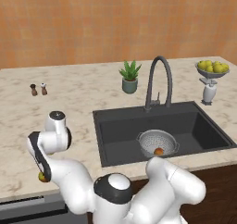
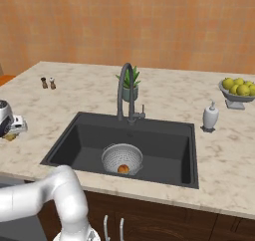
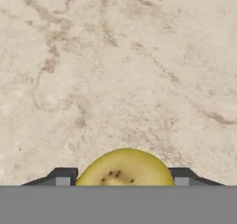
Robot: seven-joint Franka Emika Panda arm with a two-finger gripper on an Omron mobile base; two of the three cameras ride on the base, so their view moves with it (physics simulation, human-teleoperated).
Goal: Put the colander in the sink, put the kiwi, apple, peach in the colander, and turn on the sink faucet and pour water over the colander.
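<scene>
Pincer (image 3: 120, 183) sits low over the bench (image 3: 115, 56) with the kiwi (image 3: 124, 168) between its fingertips (image 3: 62, 177), gap just wider than the fruit, so can't tell if it's gripped. Looks like the kiwi pickup step. Sink (image 1: 115, 140) holds the colander (image 1: 150, 142) with the peach (image 1: 159, 151) inside. Next needs a firm squeeze, then a lift over. Kiwi's bottom is cut off.

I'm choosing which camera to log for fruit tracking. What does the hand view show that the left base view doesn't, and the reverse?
Hand view alone: the kiwi close up, seeds visible, sitting between the two fingertips above the marbled counter.
Left base view alone: the sink, the colander in it holding an orange fruit, the sink faucet, a potted plant, a fruit bowl.
Both: the counter and the gripper low over it.
</scene>
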